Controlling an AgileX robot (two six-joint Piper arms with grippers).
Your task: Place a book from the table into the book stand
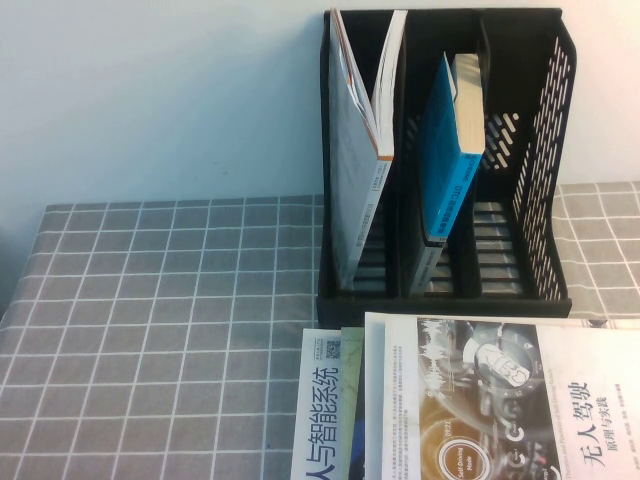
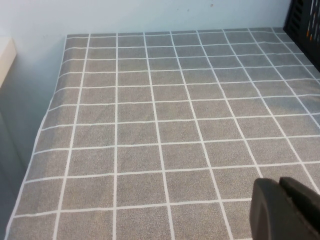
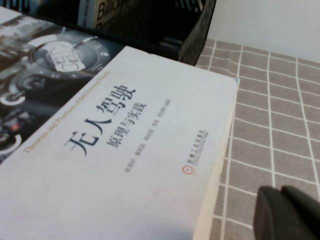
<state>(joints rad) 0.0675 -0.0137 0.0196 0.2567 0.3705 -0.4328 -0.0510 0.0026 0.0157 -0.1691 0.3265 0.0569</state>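
The book stand (image 1: 540,150) holds the blue book (image 1: 440,150) in its middle compartment; both end effectors (image 2: 285,210) (image 3: 290,212) are closed together, empty.

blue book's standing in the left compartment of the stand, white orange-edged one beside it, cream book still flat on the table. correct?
Not quite. The high view shows the blue book in the middle compartment of the book stand; the left one holds the white orange-edged book. The cream book does lie flat on the table.
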